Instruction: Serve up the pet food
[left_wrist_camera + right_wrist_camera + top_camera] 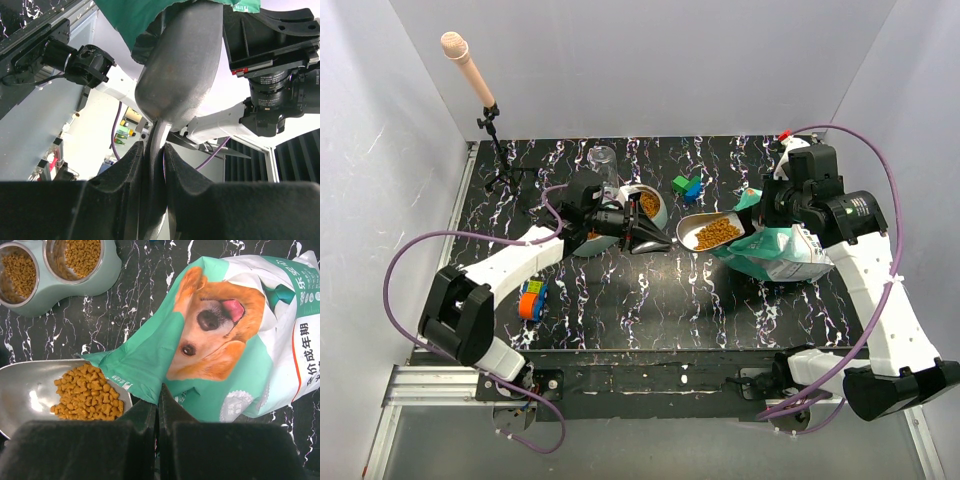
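Note:
The metal scoop [692, 228] is held level above the table, carrying a heap of the pet food [718, 232], orange-brown kibble. My left gripper [663, 240] is shut on its handle. The left wrist view looks up at the scoop's underside [175, 75], with the handle clamped between the pads [130, 170]. In the right wrist view, the loaded scoop [25, 390] and kibble [87, 392] sit just left of the teal dog-print bag [225, 340]. My right gripper [158, 395] is shut on the bag's open lip. The teal double bowl [112, 270] holds kibble in both cups.
The bowl [660, 213] lies behind my left wrist. Green and blue blocks [687, 185] sit at the back centre, and a clear glass [603, 160] behind the bowl. A microphone stand [492, 120] is at the back left, and an orange-and-blue roll [532, 300] near the left arm.

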Action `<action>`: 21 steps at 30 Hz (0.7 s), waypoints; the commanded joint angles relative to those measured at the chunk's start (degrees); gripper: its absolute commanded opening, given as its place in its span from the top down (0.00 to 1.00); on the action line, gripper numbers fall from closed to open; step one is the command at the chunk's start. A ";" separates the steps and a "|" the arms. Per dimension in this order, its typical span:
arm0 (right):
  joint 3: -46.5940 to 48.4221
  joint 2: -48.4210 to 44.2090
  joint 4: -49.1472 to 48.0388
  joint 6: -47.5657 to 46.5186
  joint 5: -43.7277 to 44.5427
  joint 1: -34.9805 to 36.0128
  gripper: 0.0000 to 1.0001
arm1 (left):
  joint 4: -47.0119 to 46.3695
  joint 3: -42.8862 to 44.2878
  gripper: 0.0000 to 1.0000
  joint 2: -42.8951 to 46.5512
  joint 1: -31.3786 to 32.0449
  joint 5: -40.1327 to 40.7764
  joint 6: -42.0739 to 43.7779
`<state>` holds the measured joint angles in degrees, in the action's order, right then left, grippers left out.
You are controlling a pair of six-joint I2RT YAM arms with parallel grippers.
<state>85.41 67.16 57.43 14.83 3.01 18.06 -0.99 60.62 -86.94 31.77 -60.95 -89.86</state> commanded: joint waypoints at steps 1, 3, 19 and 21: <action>2.84 -0.27 0.67 -0.50 4.20 -0.84 0.99 | 0.64 2.66 1.00 4.40 -0.57 -1.46 2.15; 2.84 -0.27 0.84 -0.15 4.46 -0.75 0.99 | 0.64 2.57 1.00 4.67 -0.74 -1.54 2.06; 5.47 2.10 3.21 2.13 7.01 -1.01 0.99 | 4.68 2.58 1.00 8.45 -2.50 -3.12 3.91; 7.05 3.24 4.53 2.92 8.41 -1.10 0.99 | 3.99 2.14 1.00 9.24 -3.11 -3.47 3.38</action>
<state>88.05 68.93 60.10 16.64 4.99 18.04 4.56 61.04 -83.18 30.06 -62.30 -86.96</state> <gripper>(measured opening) 0.022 0.186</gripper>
